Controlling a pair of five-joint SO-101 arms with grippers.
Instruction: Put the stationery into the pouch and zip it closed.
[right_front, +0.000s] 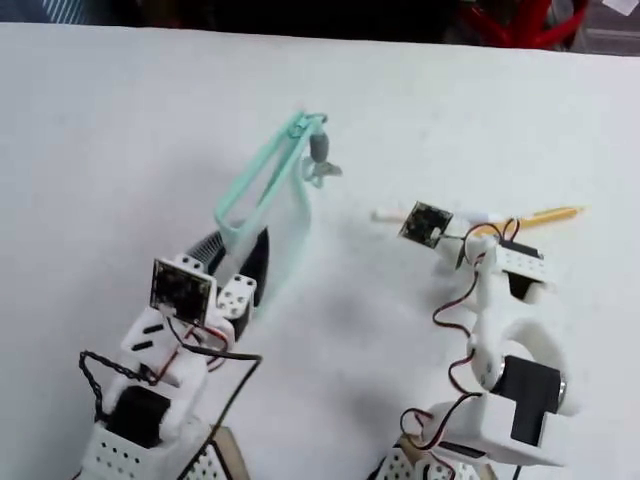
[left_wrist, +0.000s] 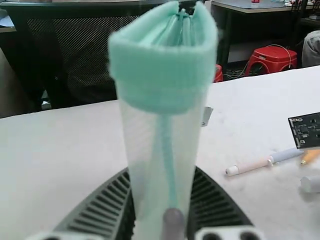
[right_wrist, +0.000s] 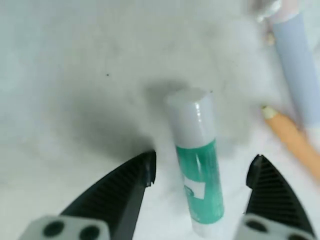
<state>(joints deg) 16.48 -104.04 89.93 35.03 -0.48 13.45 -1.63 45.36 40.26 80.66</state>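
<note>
On the white table (right_front: 120, 120), my left gripper (left_wrist: 161, 175) is clamped on the clear, mint-edged pouch (left_wrist: 162, 80), left of centre. My right gripper (right_wrist: 203, 160) stands spread around the green glue stick (right_wrist: 192, 130) lying at right, near a white pen (left_wrist: 255, 163) and a yellow pencil (right_front: 540, 214).

Mint-trimmed clear pouch (right_front: 280, 215), green-and-grey glue stick (right_wrist: 197, 165), orange pencil (right_wrist: 292, 142), white table (right_front: 120, 120)

Pouch (left_wrist: 162, 75) sits in the left hand (left_wrist: 161, 176), glue stick (right_wrist: 196, 160) lies between the right hand's (right_wrist: 202, 167) fingers (right_wrist: 125, 185), beside pen (right_wrist: 295, 70) and pencil (right_wrist: 292, 145)
</note>
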